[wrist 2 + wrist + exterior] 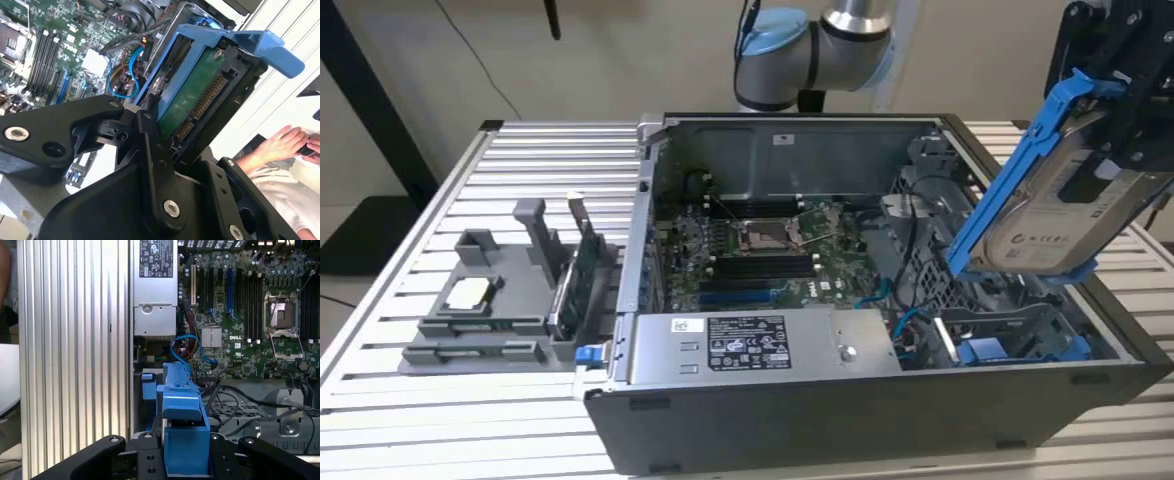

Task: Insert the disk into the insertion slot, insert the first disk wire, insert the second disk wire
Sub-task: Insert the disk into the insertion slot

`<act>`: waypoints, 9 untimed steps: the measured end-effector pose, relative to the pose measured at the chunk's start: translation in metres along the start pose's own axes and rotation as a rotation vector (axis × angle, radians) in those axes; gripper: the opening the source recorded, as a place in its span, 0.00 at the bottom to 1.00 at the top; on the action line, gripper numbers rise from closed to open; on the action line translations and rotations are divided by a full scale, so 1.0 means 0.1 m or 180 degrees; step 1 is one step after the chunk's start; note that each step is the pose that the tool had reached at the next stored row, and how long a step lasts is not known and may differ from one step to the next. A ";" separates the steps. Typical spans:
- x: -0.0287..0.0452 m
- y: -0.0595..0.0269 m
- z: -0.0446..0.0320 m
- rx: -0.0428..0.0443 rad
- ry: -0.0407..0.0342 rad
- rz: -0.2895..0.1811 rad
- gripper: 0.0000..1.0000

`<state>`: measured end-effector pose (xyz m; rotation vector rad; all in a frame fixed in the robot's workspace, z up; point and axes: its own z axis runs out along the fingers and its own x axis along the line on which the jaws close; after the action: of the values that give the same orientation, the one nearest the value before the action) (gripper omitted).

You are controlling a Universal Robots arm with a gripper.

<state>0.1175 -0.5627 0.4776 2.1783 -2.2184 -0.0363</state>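
Gripper [1110, 150] clamped on the disk [1047, 225] (blue caddy); long axis steeply tilted, upper end leaning toward the exterior view's right.

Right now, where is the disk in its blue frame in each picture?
Exterior view: the disk hangs tilted at the exterior view's right, above the open computer case.
Second wrist view: the disk is clamped in the gripper, green underside showing.
First wrist view: the disk's blue frame sits edge-on between the gripper's black arms.
Shared landmark: the motherboard.
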 end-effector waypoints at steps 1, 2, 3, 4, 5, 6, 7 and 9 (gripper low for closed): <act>0.000 0.000 0.006 0.0000 0.0001 0.0000 0.33; 0.000 -0.001 0.012 0.0000 0.0002 0.0000 0.33; 0.000 -0.001 0.018 0.0000 0.0002 0.0000 0.33; 0.000 -0.001 0.024 0.0000 0.0003 0.0000 0.33; 0.000 -0.001 0.031 0.0000 0.0004 0.0000 0.33; 0.000 -0.001 0.038 0.0000 0.0004 0.0000 0.33; 0.000 -0.002 0.045 0.0000 0.0005 0.0000 0.33; 0.000 -0.002 0.061 0.0000 0.0007 0.0000 0.33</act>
<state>0.1175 -0.5627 0.4715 2.1773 -2.2175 -0.0340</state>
